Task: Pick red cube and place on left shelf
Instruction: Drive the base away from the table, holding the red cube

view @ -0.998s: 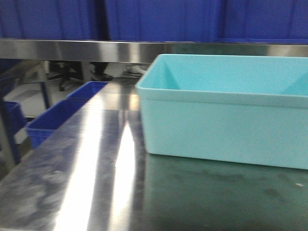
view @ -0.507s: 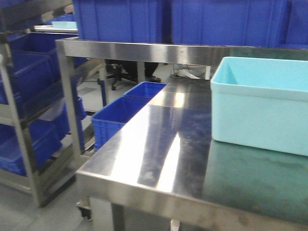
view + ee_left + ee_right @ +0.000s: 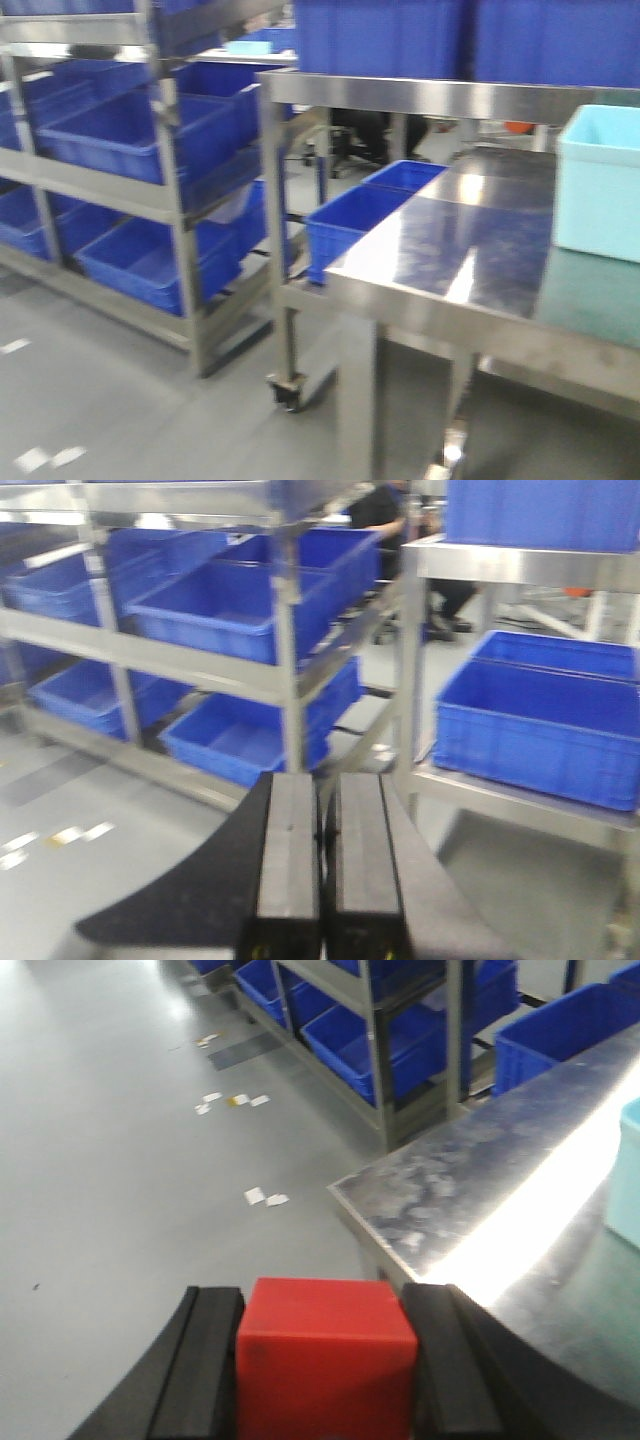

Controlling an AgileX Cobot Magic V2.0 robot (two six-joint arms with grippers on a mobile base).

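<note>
The red cube sits clamped between the two black fingers of my right gripper, held in the air beside the steel table's corner, over the grey floor. My left gripper is shut with nothing between its pads, pointing toward the left shelf. That shelf is a silver rail rack holding dark-blue crates; the front view shows the left shelf at the left, apart from the table. Neither gripper appears in the front view.
A shiny steel table with a turquoise tub stands at the right. Blue crates rest on its lower tier. A castor wheel is at the table leg. Paper scraps lie on the grey floor.
The front view has swung left and back: the turquoise tub slid to the right edge, and the shelf rack with blue crates has come into view at the left.
</note>
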